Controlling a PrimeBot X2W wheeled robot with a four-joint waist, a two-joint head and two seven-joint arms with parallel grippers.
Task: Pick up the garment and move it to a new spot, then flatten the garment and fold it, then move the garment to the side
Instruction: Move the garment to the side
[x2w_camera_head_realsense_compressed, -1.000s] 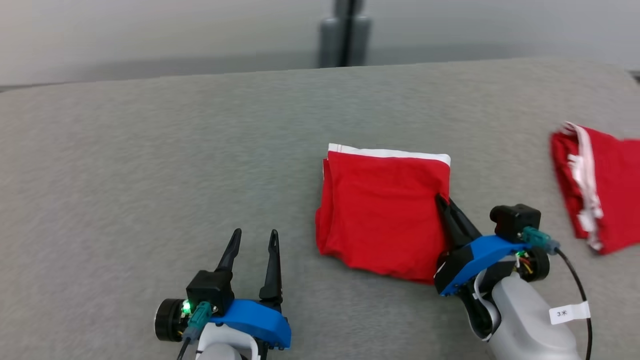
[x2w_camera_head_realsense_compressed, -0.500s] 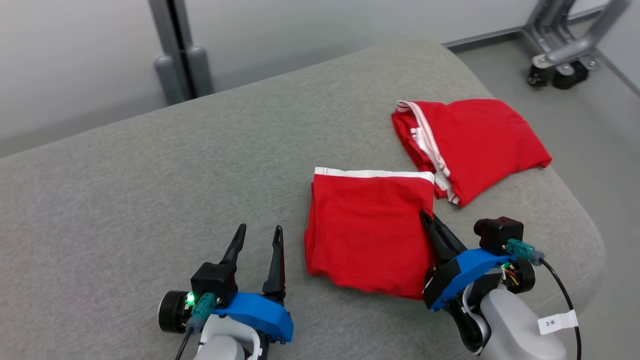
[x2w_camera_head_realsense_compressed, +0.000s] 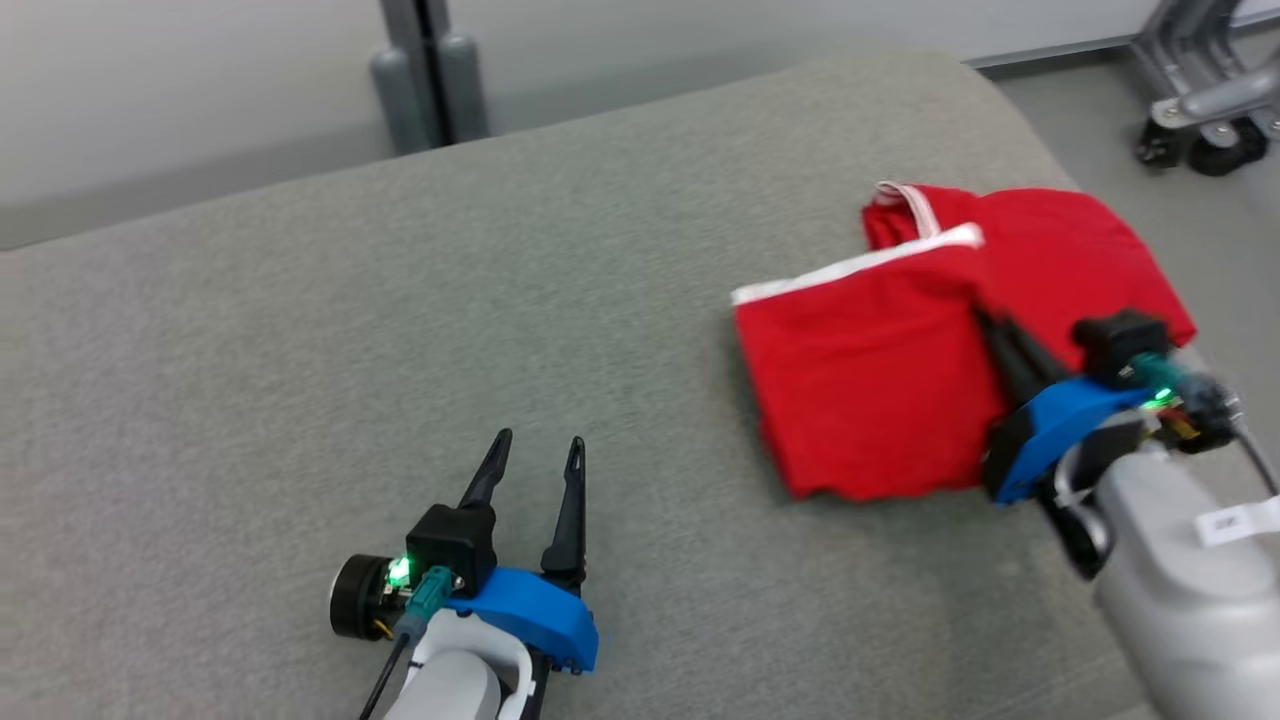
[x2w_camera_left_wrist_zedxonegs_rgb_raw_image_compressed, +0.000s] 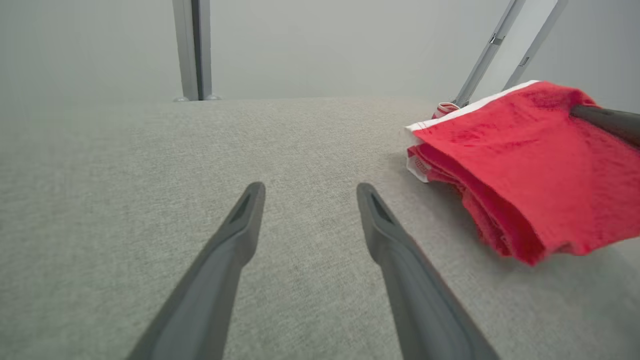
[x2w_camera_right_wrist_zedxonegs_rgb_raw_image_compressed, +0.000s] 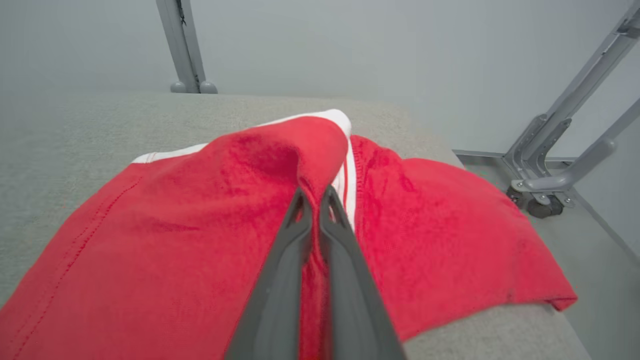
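**Folded red garment pinched at its right edge**

The folded red cloth garment with a white waistband (x2w_camera_head_realsense_compressed: 860, 380) (x2w_camera_left_wrist_zedxonegs_rgb_raw_image_compressed: 525, 165) (x2w_camera_right_wrist_zedxonegs_rgb_raw_image_compressed: 175, 240) is lying toward the right end of the grey fabric-covered surface (x2w_camera_head_realsense_compressed: 400, 320). Its right edge is rising higher than the rest. The right gripper (x2w_camera_head_realsense_compressed: 985, 320) (x2w_camera_right_wrist_zedxonegs_rgb_raw_image_compressed: 312, 197) is holding that edge, its jaws pressed together on the red cloth. In the head view the garment's far right corner is overlapping a second red garment with white stripes (x2w_camera_head_realsense_compressed: 1070, 250) (x2w_camera_right_wrist_zedxonegs_rgb_raw_image_compressed: 450, 240), which is lying at the surface's rounded right end. The left gripper (x2w_camera_head_realsense_compressed: 538, 442) (x2w_camera_left_wrist_zedxonegs_rgb_raw_image_compressed: 309, 190) is sitting well apart to the left, low over bare surface, jaws spread wide and holding nothing. Behind the surface a grey metal post (x2w_camera_head_realsense_compressed: 430, 70) is standing, and a wheeled metal frame (x2w_camera_head_realsense_compressed: 1200, 110) is standing on the floor at the far right.
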